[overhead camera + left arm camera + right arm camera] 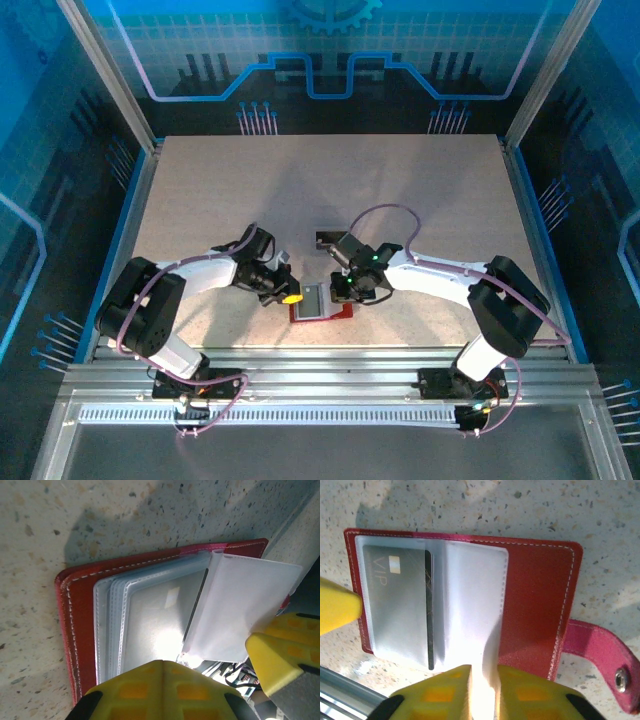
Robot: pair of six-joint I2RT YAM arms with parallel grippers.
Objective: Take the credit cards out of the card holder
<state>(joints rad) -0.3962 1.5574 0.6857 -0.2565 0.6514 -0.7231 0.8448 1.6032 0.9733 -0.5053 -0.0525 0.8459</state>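
At near edge of speckled worktop (420,190), middle: left gripper (160,680) pressed together, tip seems to pin left side of small red folding card holder (535,605), which lies open. right gripper (482,675) pinching one clear plastic sleeve (470,590) – page-flipping step, I reckon. Silvery grey VIP credit card (395,605) sits in next pocket – next move needs sleeve released, card edge nipped, card slid out.

Bright hard light from behind the jaws. Glare washes out the card holder (535,605) sleeve between the right gripper (482,692) jaws. Fingertips (440,695) blurred, arm shadows beyond.
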